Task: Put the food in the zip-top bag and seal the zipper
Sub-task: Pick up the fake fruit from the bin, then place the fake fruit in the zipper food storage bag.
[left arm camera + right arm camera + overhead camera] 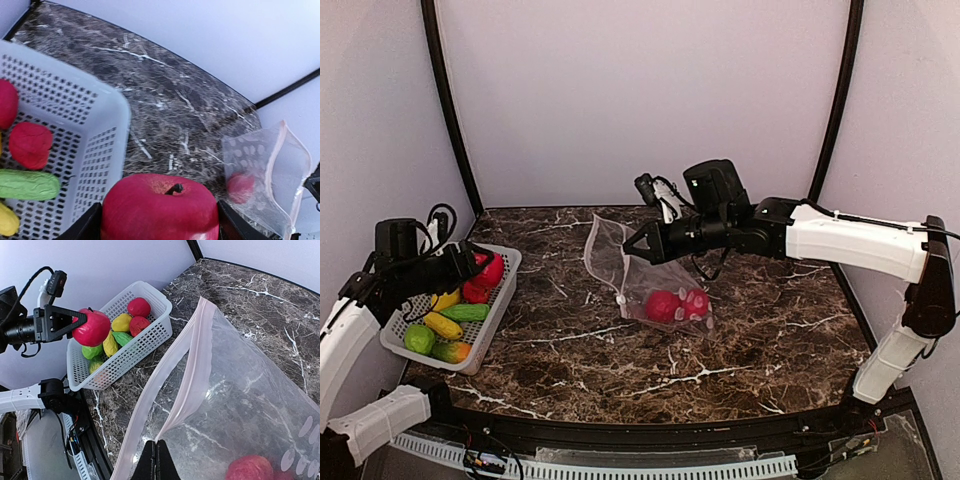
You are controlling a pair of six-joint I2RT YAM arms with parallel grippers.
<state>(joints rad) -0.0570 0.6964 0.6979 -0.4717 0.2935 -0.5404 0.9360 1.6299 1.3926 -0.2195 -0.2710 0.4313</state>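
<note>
A red apple [160,207] sits between the black fingers [90,226] of my left gripper [478,268], which is shut on it above the basket's far corner. My right gripper [156,452] is shut on the pink zipper [195,375] edge of the zip-top bag [612,245] and holds its mouth lifted and open toward the left. Two red pieces of food [678,305] lie inside the bag on the table. More food remains in the basket: a yellow piece [443,325], a green cucumber [467,312] and a red piece [138,306].
The white mesh basket [506,287] stands at the table's left edge, close to the left arm. Dark marble table [760,330] lies between basket and bag. Black frame posts [445,100] rise at the back corners, and a rail runs along the near edge.
</note>
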